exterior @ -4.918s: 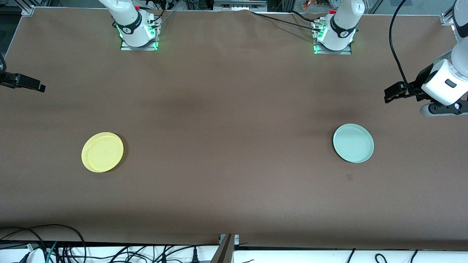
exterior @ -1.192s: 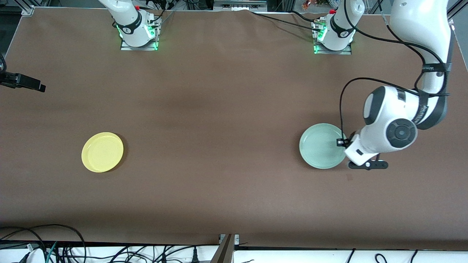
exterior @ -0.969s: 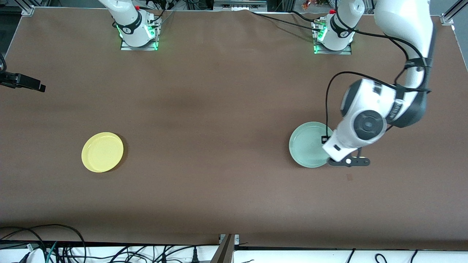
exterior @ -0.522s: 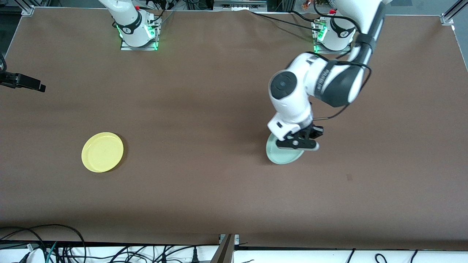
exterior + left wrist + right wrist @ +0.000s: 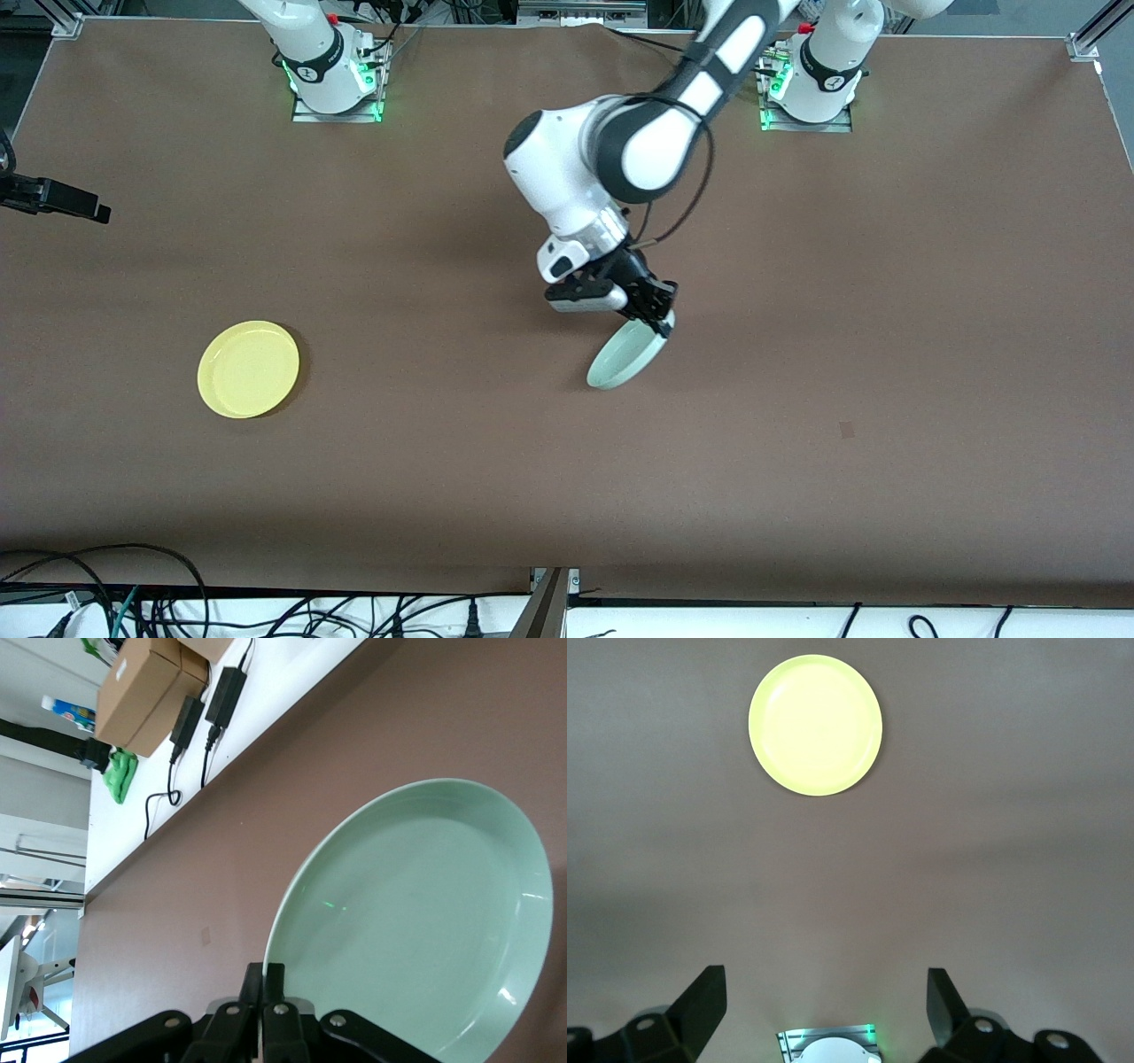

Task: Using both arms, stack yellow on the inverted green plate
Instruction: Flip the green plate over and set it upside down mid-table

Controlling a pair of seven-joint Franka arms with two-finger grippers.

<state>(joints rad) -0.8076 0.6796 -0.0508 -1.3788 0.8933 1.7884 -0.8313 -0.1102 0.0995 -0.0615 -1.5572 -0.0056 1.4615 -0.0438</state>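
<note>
Green plate (image 5: pixel 625 357) rim between clamped left gripper (image 5: pixel 660 321) jaws, tilted.

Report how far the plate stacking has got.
Done: the left end effector is shut on the green plate's rim, holding it tilted above mid-table. In hand: turning it over. Left: setting it down inverted and stacking the yellow plate, untouched; the right end effector waits open.
</note>
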